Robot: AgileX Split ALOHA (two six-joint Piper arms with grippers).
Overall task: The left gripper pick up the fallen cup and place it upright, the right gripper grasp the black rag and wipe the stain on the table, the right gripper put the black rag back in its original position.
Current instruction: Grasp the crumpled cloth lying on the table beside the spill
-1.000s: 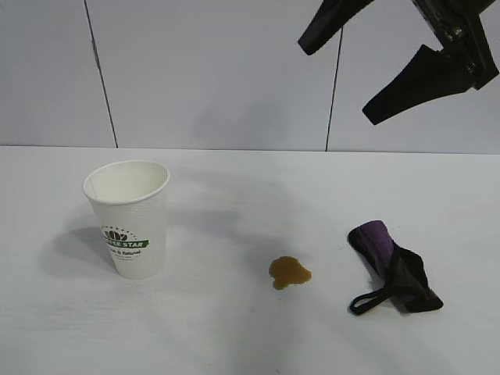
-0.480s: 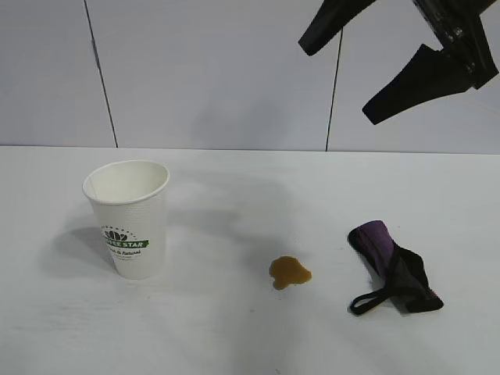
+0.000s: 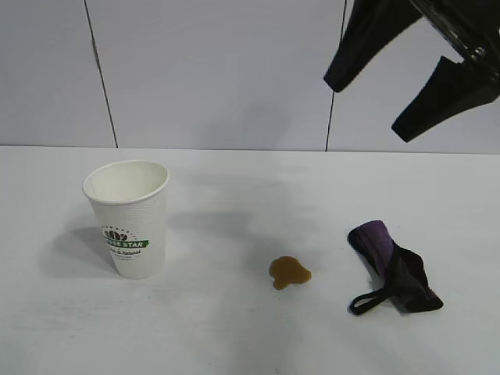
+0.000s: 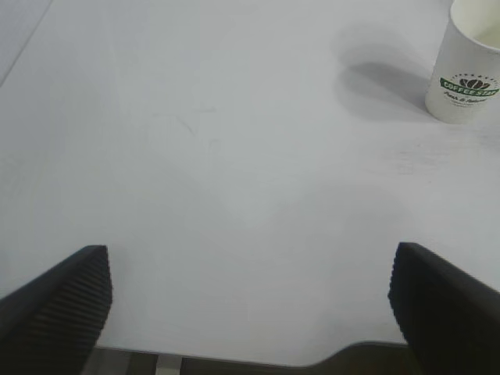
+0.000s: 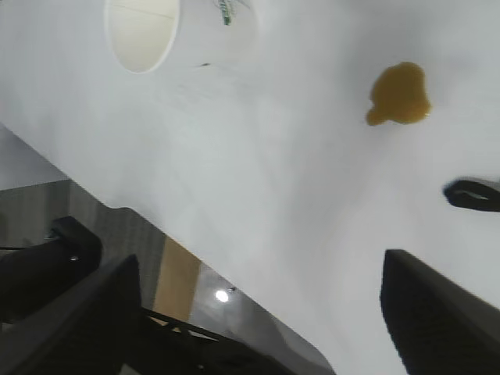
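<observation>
Paper cup point(image 3: 127, 216) already upright at 9 o'clock of the stain point(image 3: 290, 272); black rag point(image 3: 393, 269) lies at 3 o'clock, untouched; right gripper point(image 3: 406, 82) is held high above it, jaws wide, empty; left gripper point(image 4: 250, 301) wide, empty; the rag's bunched middle should be straddled, not its loop.

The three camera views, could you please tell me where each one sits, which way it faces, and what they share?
Exterior: in front of the table, facing the wall; shows the cup, stain, black rag and right gripper, open, above the rag.
Left wrist: slanting down at the table past the open left gripper.
Right wrist: looking down past its own fingers.
Shared: the cup in all three; the stain in exterior and right wrist.
</observation>
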